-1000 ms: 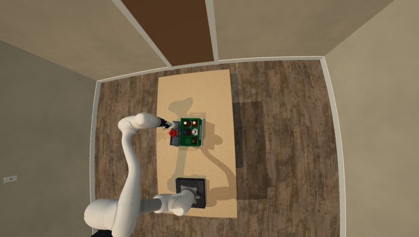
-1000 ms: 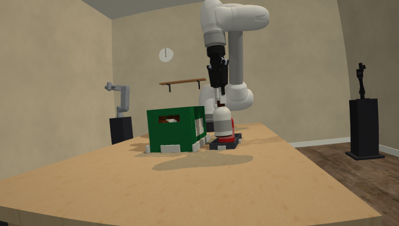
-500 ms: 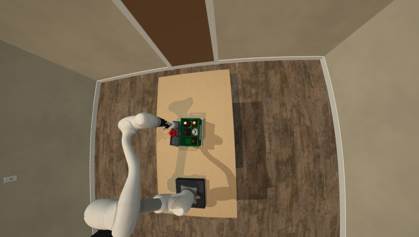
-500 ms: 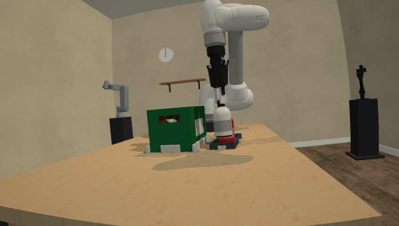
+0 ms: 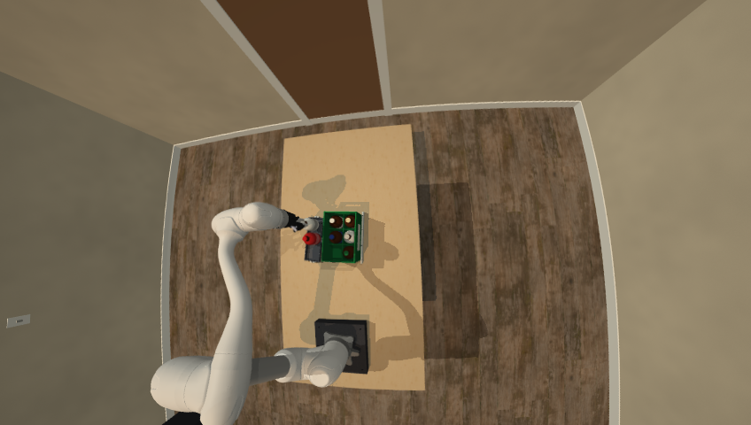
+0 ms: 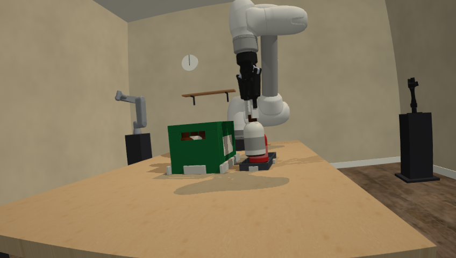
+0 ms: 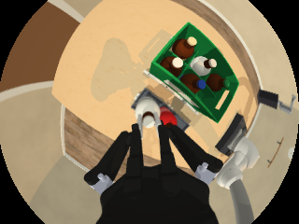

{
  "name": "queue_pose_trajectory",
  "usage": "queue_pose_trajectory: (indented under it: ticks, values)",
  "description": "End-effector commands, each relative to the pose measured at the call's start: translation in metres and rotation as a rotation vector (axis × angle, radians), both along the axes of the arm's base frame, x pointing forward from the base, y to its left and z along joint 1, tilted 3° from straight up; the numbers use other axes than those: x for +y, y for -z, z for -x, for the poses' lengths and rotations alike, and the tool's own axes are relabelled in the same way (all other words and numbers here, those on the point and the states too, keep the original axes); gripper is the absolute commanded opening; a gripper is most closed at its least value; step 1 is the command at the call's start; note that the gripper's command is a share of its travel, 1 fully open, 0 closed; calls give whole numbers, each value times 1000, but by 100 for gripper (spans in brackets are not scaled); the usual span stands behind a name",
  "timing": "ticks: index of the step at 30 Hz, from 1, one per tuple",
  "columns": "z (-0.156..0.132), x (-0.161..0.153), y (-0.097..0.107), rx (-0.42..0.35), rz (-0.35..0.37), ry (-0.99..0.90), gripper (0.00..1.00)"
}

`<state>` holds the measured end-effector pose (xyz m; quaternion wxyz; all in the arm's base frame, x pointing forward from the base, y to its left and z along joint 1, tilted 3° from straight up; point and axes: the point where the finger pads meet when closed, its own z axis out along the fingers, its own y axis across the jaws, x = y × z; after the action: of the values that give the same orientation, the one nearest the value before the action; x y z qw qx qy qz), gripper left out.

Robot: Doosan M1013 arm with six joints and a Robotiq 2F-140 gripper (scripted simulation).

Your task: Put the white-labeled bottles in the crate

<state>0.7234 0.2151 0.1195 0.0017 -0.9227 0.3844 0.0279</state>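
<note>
The claw (image 5: 304, 225) (image 6: 251, 114) (image 7: 148, 118) is closed to a narrow gap on the neck of the white-labeled bottle (image 5: 312, 224) (image 6: 254, 142) (image 7: 147, 105), which hangs near upright just above the tray (image 5: 312, 254) (image 6: 246, 166) (image 7: 187, 125), at its 12 o'clock end in the top view. Its base looks free of the tray floor, though the foreshortened views leave me slightly unsure of the clearance. The red bottle (image 5: 309, 239) (image 6: 259, 159) (image 7: 167, 118) stands just beside it, toward 6 o'clock. The open cell (image 5: 332, 253) is at the 7 o'clock corner of the crate (image 5: 341, 212) (image 6: 195, 153) (image 7: 232, 91); another white bottle (image 5: 348, 236) (image 7: 201, 65) occupies a cell. Plan: I should raise straight up until the base clears both the red bottle's cap and the crate rim, then traverse toward 4 o'clock without wrist rotation. Centre over the cell, correct any lean, lower slowly between the dividers, release only once seated, and withdraw vertically. Main risk: swinging the base into the red bottle or clipping the blue-capped neighbour (image 5: 334, 236) (image 7: 191, 83).
</note>
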Motion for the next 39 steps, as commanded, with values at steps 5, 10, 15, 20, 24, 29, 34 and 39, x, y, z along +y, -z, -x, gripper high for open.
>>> queue_pose_trajectory:
  ticks: [5,10,15,20,24,29,34,39]
  values:
    - [0,0,-1,0,0,0,0]
    - [0,0,-4,0,0,0,0]
    - [0,0,-7,0,0,0,0]
    - [-1,0,-11,0,0,0,0]
    - [-1,0,-16,0,0,0,0]
    - [-1,0,-22,0,0,0,0]
    - [-1,0,-26,0,0,0,0]
    - [-2,-1,-31,0,0,0,0]
